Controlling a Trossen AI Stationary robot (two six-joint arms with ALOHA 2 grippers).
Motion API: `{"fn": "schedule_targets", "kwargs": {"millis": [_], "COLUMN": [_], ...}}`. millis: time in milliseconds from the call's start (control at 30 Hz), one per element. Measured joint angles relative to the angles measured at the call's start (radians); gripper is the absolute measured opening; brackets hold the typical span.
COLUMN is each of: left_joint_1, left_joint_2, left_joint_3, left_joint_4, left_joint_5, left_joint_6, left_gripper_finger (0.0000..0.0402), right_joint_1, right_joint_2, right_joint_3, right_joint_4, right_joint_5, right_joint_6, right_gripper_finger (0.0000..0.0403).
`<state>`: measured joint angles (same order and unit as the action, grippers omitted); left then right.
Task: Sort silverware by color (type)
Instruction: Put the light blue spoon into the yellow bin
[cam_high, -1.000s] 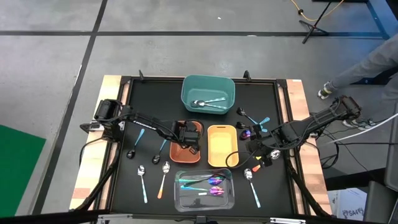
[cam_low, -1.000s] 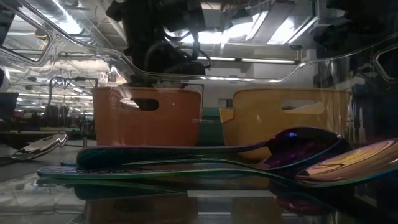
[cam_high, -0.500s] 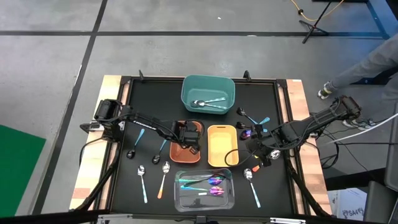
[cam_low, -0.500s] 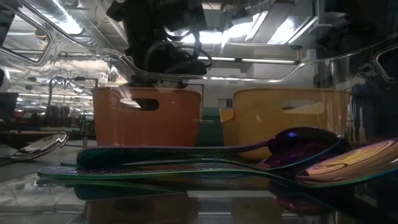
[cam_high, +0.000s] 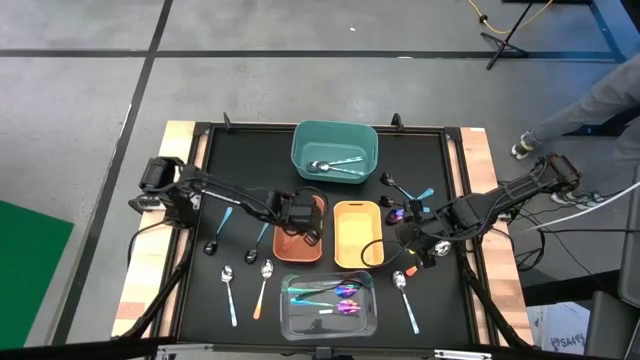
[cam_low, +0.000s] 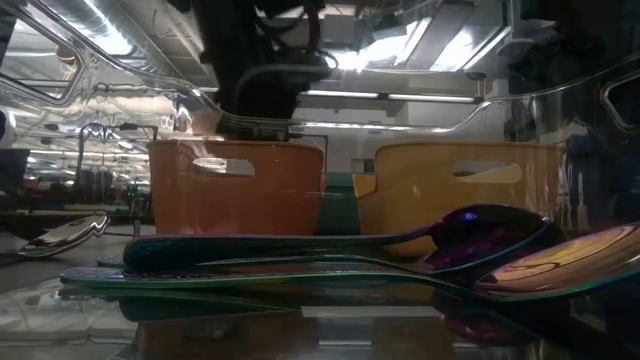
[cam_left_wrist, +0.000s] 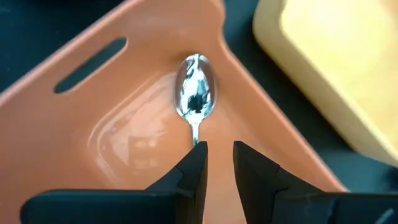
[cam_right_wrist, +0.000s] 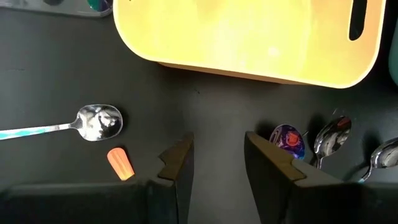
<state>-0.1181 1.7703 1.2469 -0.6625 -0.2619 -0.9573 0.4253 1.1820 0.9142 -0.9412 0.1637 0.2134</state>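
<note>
Black tabletop (cam_high: 240, 160) on grey floor (cam_high: 90, 90); left hand (cam_left_wrist: 217, 163) apart, right hand (cam_right_wrist: 217, 154) seemingly too.

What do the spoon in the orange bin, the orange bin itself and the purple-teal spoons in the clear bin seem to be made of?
Spoon: polished metal, likely steel; its bowl mirrors the surroundings.
Orange bin: glossy moulded plastic, by its soft highlights and cut-out handle slot.
Purple-teal spoons: probably metal with an iridescent coating; the colour shifts along each one.
</note>
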Motion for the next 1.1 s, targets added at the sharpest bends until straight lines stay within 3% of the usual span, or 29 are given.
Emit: {"fn": "schedule_targets", "kwargs": {"millis": [567, 867, 1100], "left_joint_1": [-0.040, -0.085, -0.125], "left_joint_2": [-0.255, -0.363, -0.349], "left_joint_3": [0.001, 0.001, 0.000], "left_joint_4": [-0.033, -0.336, -0.531], "left_joint_5": [0.019, 0.017, 0.014], "left_joint_6": [0.078, -0.024, -0.114], "left_gripper_finger": [0.0071, 0.0071, 0.0071], "right_joint_1": [0.000, 0.000, 0.000], "right_joint_2": [0.000, 0.000, 0.000], "right_joint_3": [0.000, 0.000, 0.000], "right_joint_4": [0.001, 0.002, 0.006], "right_joint_5": [0.000, 0.000, 0.001], "right_joint_6": [0.000, 0.000, 0.000], "right_gripper_finger": [0.0129, 0.0129, 0.0129]}}
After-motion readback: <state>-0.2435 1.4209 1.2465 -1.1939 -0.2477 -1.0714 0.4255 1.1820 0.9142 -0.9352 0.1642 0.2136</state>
